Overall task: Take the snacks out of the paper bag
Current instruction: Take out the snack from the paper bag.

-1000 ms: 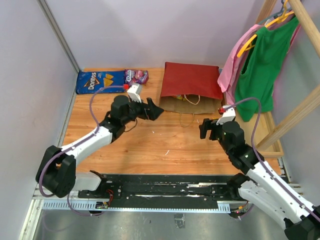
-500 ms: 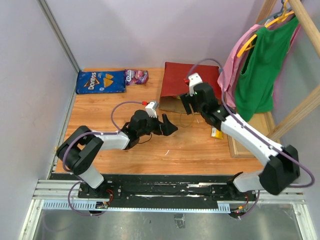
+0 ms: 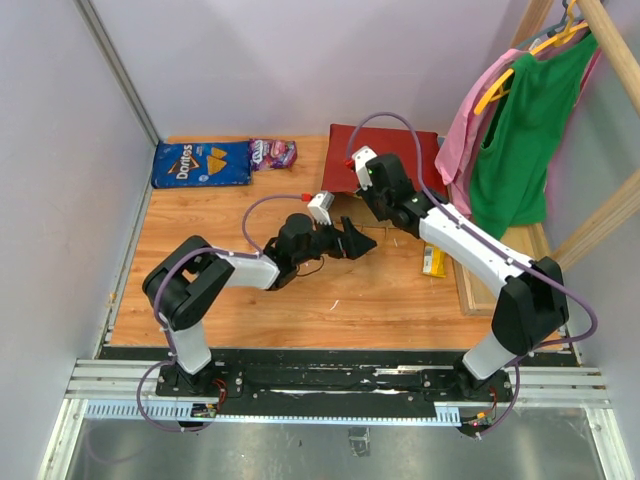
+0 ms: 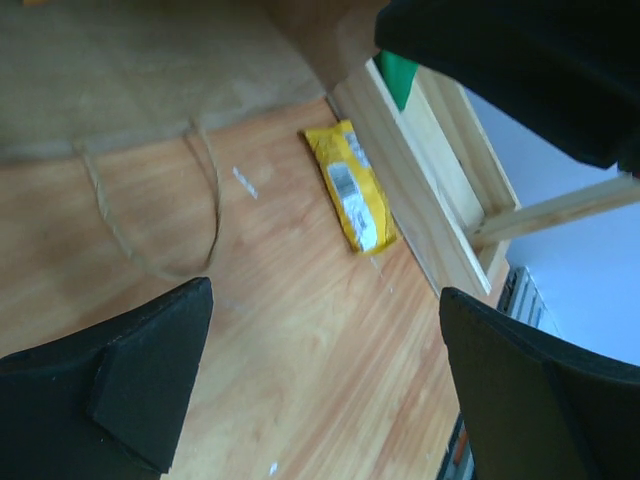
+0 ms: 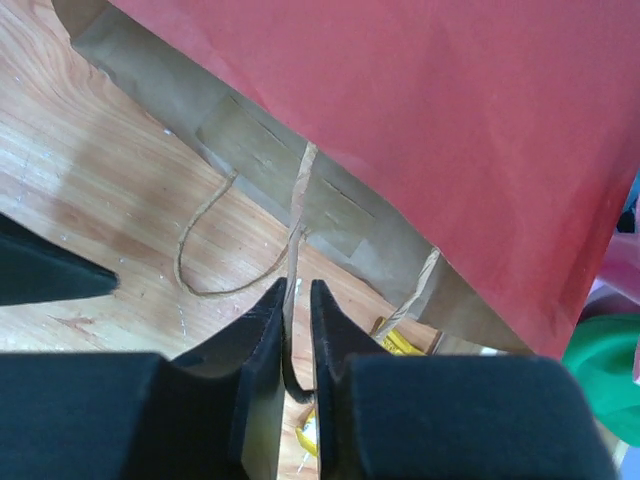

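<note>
Flat on the wood-grain table (image 3: 180,300), toward its far right: a paper bag (image 3: 385,160), matte red outside, creased brown kraft inside, mouth turned to the arms, with a thin twisted paper handle (image 5: 300,190) rising off the kraft rim. Far left, well apart from it: a broad, glossy blue chip bag (image 3: 200,163), and just beside that a crinkly purple-pink candy bag (image 3: 272,152). Also outside the paper bag, near its right corner: a slim yellow packet (image 4: 352,195), shiny, oblong, white-labelled, just beside the pale squared timber foot (image 4: 430,215) of a clothes rack (image 3: 600,228). Up on hangers there, a soft green garment (image 3: 515,140) and a pink garment (image 3: 468,125).

Right arm: swung out wide to the right, bent sharply at the elbow, forearm slanting back leftward to the bag's mouth. Right gripper (image 5: 297,290) aimed down at the brown rim; flat black fingers set to a narrow slit, pinching the handle.

Left arm: doubled back at the elbow, forearm stretched low across the boards to the right. Left gripper (image 3: 357,238) just short of the bag's mouth, near the right one; blunt, matte black wedge fingers (image 4: 150,390) spread wide, gripping nothing, over bare boards and a slack cord loop (image 4: 216,200).
</note>
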Robot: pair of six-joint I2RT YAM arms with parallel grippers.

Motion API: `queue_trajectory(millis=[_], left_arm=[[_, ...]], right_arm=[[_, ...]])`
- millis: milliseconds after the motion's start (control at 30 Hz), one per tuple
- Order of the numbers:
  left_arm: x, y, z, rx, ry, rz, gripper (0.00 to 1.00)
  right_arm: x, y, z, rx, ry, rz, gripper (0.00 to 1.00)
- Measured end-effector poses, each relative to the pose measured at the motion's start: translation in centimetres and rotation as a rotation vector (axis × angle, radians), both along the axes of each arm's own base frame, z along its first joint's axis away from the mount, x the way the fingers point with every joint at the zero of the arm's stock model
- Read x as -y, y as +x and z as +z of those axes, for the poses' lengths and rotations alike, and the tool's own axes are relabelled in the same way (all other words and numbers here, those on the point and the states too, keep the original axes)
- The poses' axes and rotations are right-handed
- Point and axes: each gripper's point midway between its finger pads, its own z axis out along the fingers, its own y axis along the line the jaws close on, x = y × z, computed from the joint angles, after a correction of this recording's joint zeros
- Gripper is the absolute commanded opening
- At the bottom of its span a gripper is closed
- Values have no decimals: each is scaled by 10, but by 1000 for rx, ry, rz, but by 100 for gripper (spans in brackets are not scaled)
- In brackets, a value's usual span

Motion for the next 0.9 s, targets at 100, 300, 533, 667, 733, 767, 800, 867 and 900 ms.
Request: queue_trajectory(millis=[100,300,533,667,733,767,800,867,900], left_arm=[[12,17,10,55,10,52,98],[27,49,-1,174,162,190,90],[35,91,-35,262,430,321,90],[25,108,-51,326,606,406,91],[24,117,-55,367,683,432,92],[24,120,-56,380,711,440,92],[23,123,-58,396,749,443,93],[23,128,-60,414,796,445,94],[25,130,-61,419,815,445,94]], right_arm=[[-2,2,6,9,13,2,7],[-6,9,29,49,45,3,9],[-9,11,43,69,71,11,10],[-7,12,46,63,104,16,10],[-2,13,49,65,120,7,10],[1,14,51,68,127,0,10],[2,14,53,69,138,0,10],[-1,12,55,66,154,12,11],[-3,11,56,63,167,21,11]])
